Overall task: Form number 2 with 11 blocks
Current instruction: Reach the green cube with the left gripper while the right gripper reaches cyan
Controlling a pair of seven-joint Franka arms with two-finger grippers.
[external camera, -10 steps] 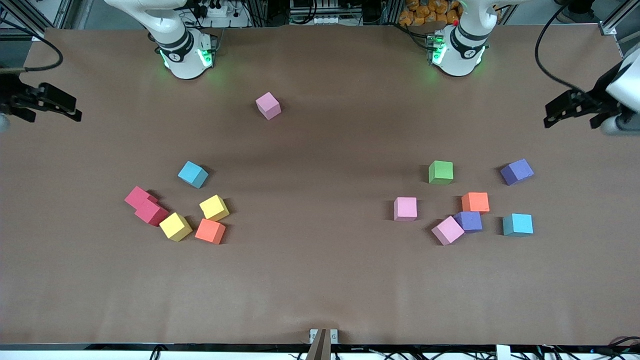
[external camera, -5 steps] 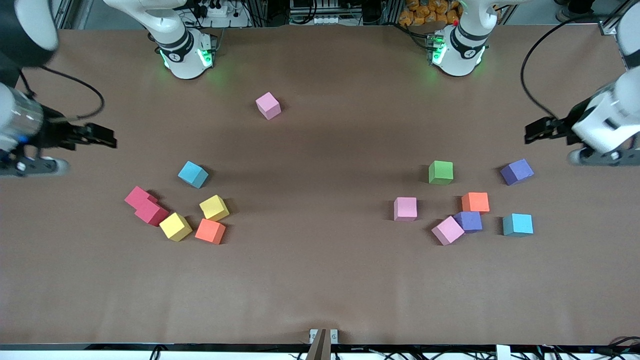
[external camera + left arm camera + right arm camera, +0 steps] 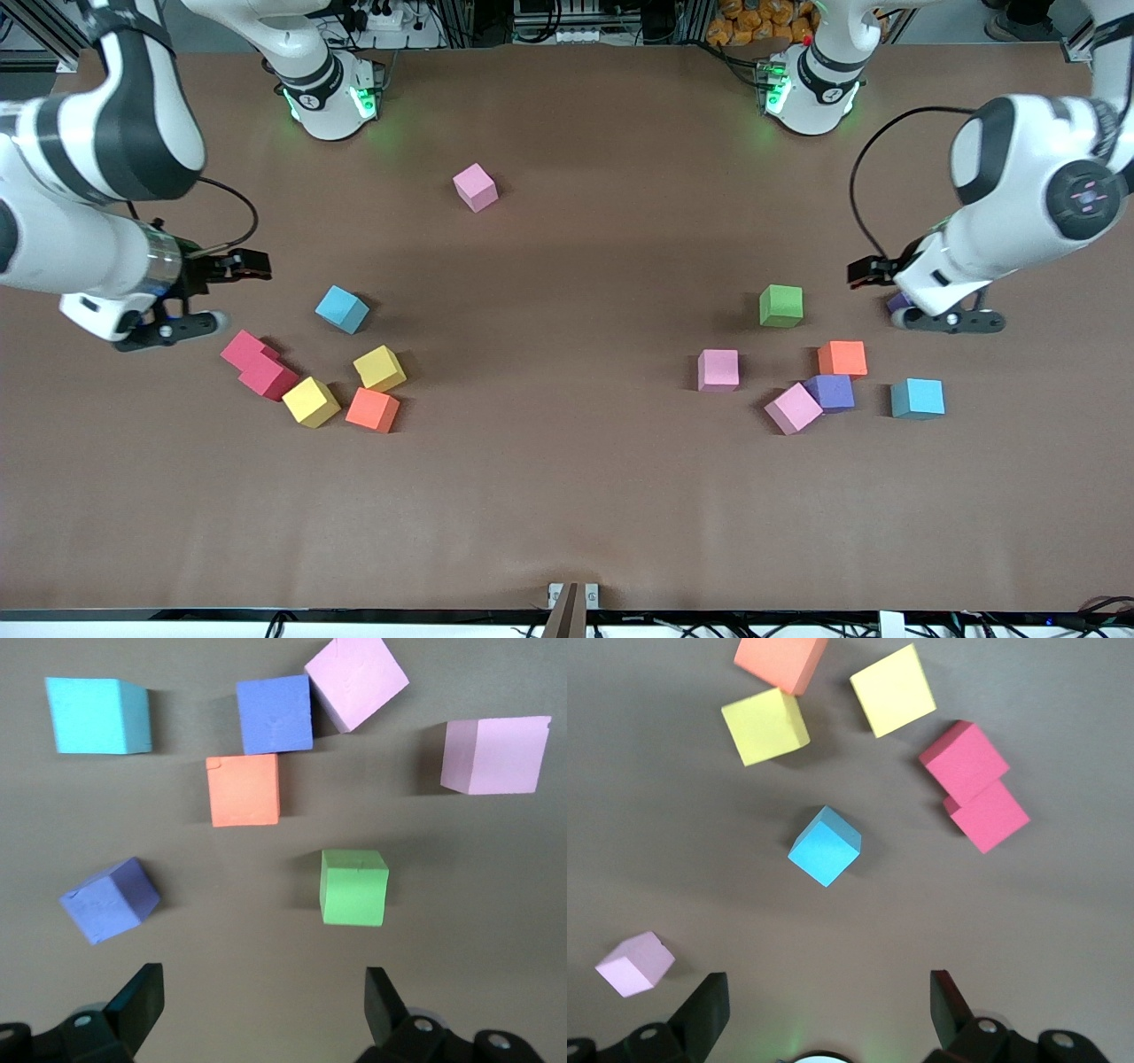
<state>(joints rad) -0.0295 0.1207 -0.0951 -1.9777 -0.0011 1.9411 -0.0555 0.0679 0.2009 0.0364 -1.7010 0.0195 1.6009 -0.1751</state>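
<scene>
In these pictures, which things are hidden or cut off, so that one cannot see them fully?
- Purple block under the left arm: front view, almost all covered by the left gripper; the left wrist view shows it whole.
- Two red blocks: front and right wrist views, pressed together, so their touching sides are hidden.
- Right gripper: right wrist view, only the open fingertips show; the picture's edge cuts off the rest.
- Number 2: not yet begun, no view shows it.

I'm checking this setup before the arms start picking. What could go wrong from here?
The two red blocks touch, so gripping one may drag the other. The pink block and purple block also touch, leaving little finger room. The open left gripper and open right gripper hold nothing; the arms might crowd each other if both later reach toward the table's middle.
</scene>
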